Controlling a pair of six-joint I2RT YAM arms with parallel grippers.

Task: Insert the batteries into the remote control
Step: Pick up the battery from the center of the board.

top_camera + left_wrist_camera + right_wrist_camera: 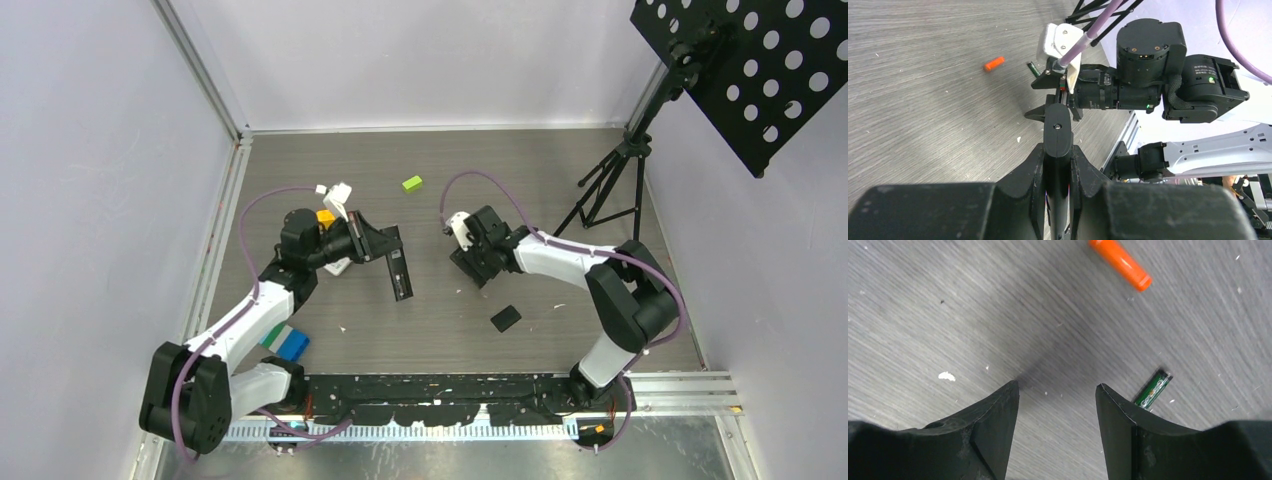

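Remote control is clamped edge-on in the closed left gripper. Right gripper is spread open, empty, low over the table. Orange battery and dark battery are seen lying loose there, the dark one just beside one finger.

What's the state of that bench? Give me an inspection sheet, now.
Surface: grey wood-grain table, white specks.
Job's things: remote in left gripper; orange battery and dark battery loose on table, apart.
Clutter: green block; blue block; black flat piece.
Grippers: left gripper shut on remote; right gripper open, empty, beside dark battery.
Cables: purple cables looped along both arms.
Surroundings: tripod with perforated board; pale walls.
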